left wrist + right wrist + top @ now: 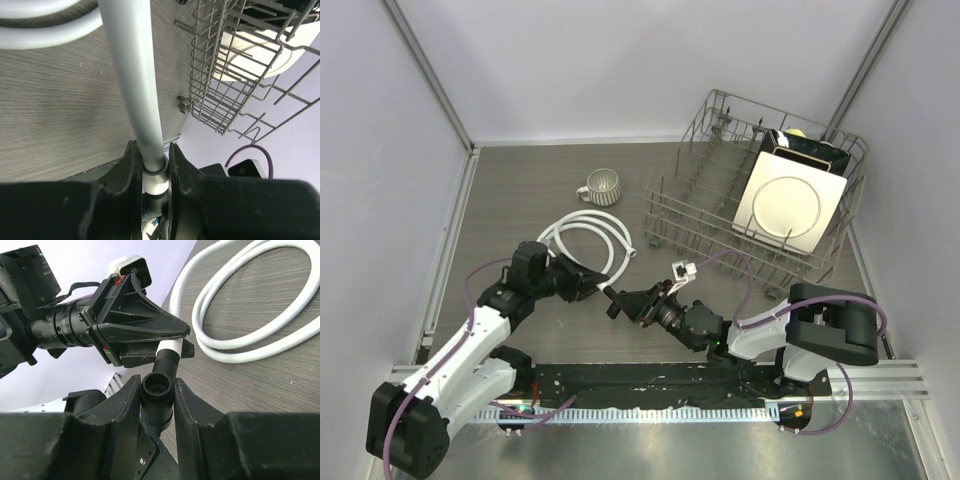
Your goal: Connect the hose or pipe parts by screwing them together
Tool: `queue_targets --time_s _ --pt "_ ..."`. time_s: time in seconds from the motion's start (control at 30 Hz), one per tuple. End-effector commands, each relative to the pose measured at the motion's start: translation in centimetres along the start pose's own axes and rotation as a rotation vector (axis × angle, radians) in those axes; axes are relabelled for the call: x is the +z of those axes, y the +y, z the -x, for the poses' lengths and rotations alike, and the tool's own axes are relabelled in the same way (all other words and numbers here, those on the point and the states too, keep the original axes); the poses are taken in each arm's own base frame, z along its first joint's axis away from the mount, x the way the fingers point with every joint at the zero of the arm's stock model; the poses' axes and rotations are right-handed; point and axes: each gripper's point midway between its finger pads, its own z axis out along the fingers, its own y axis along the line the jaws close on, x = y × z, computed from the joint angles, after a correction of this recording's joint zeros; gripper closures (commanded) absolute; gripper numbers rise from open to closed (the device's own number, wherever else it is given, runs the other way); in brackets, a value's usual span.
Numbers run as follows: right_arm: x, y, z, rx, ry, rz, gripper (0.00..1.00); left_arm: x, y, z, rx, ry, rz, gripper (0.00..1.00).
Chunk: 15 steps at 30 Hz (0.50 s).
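At the left, our left tool (151, 150) is pressed together on the white hose (132, 75), just behind its white end nut (155, 186). It holds this end a little above the tabletop (60, 125), not far from the middle of the near edge. The rest of the hose lies coiled toward the middle of the tabletop.

Just to the right, the right tool (156, 387) pinches the black fitting (157, 400), and one port of the fitting meets the nut end to end.

We judge that the step in hand is to start the thread. First we should bring the two axes into one line, because the nut seems to come in at a small angle and a crooked start could cross the thread. Then we press the parts lightly together and turn one part while the other tool holds firm. The coil may resist twisting, so we think it is better to turn the fitting, in short turns.

The wire dish rack (720, 215) at the right is well apart.
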Motion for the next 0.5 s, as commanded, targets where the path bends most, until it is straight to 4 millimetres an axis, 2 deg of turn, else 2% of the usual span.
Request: queue_targets --time_s 0.0,0.03,0.1,0.13,0.17,0.2,0.23,0.3,0.37,0.4,0.47 --pt "-1.1 4.5 5.6 0.092 -0.175 0.157 0.65 -0.3 -1.0 -0.2 0.054 0.01 -0.021 1.0" --pt "-1.6 4.7 6.1 0.075 -0.179 0.164 0.6 -0.4 -1.1 -0.2 0.059 0.007 -0.019 1.0" --pt "-2.0 4.1 5.4 0.027 -0.132 0.144 0.46 -0.6 -1.5 -0.1 0.061 0.003 -0.015 1.0" --pt "-2.6 4.9 6.2 0.023 -0.135 0.16 0.41 -0.7 -1.6 -0.1 0.063 0.002 -0.015 1.0" --pt "-2.7 3.5 4.9 -0.038 -0.07 0.106 0.36 -0.8 -2.0 0.0 0.073 -0.001 -0.02 1.0" --pt "-3.0 3.1 4.7 -0.062 -0.047 0.086 0.31 -0.9 -1.8 -0.1 0.072 0.004 -0.005 1.0" --pt "-3.2 3.1 4.8 -0.086 -0.033 0.072 0.29 -1.0 -2.0 -0.1 0.075 0.002 -0.006 1.0" --pt "-4.0 1.9 4.9 -0.197 0.012 0.012 0.25 -1.2 -2.1 -0.2 0.08 0.003 -0.002 1.0" --pt "-4.5 1.6 4.9 -0.314 0.049 0.006 0.25 -1.4 -2.3 -0.3 0.082 0.003 -0.009 1.0" --pt "-4.9 2.0 5.5 -0.469 0.052 0.046 0.25 -1.5 -2.4 -0.2 0.083 0.002 -0.009 1.0" --pt "-4.9 2.1 5.8 -0.637 0.071 0.07 0.25 -1.7 -2.7 -0.3 0.083 0.004 -0.011 1.0"
